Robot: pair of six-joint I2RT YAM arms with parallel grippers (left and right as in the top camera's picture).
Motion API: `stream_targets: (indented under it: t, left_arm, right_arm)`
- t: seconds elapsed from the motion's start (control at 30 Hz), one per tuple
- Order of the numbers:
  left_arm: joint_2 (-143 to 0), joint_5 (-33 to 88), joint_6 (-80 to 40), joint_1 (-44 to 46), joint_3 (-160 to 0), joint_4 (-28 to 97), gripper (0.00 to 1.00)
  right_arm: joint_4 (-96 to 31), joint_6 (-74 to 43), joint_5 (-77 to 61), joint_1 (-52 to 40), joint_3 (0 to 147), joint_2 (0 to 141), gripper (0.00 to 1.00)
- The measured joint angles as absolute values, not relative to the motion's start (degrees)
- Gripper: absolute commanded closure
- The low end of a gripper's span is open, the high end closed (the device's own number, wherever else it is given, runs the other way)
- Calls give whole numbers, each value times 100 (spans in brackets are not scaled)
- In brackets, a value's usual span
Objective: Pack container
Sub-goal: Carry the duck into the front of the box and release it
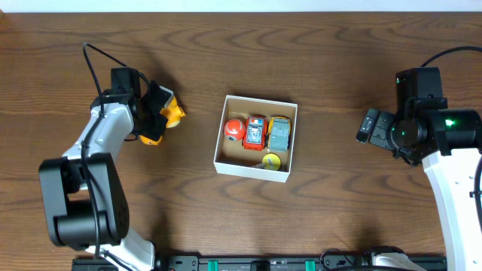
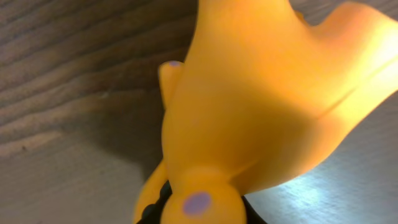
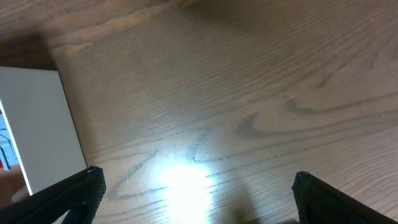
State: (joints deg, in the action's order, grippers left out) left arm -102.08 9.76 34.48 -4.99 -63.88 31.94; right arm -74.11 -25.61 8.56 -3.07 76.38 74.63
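Dark wood-grain table (image 1: 339, 68) fills view. Pale strip (image 1: 241, 4) along edge at 12 o'clock. Black rail (image 1: 263, 263) at 6 o'clock. Glare (image 3: 180, 180) on wood.

Surface (image 1: 346, 45): dark brown wood with wavy grain, spanning the whole overhead view; a bright glare patch shows on it in the right wrist view.
Centre: the container (image 1: 251, 172), white outside and brown inside, sits flat on the surface, turned slightly off square.
Left: a yellow toy (image 1: 175, 113), well apart from the container, gripped by the left end effector (image 1: 158, 113); whether it touches the surface cannot be told.
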Motion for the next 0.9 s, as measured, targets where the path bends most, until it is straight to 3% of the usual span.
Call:
stream_targets:
  t: [0.13,0.5,0.9]
  left_arm:
    - [-9500,1022,3363,-143,-6370,3380,94]
    - [-7199,1063,3437,1712,-6370,3795,94]
    - [-7719,1114,3452,3688,-6370,3889,94]
  right_arm:
    - [-7413,-2536,856,-307,7638,7463,1]
    - [-7393,-2517,856,-307,7638,7463,1]
    - [-7406,-2517,856,-307,7638,7463,1]
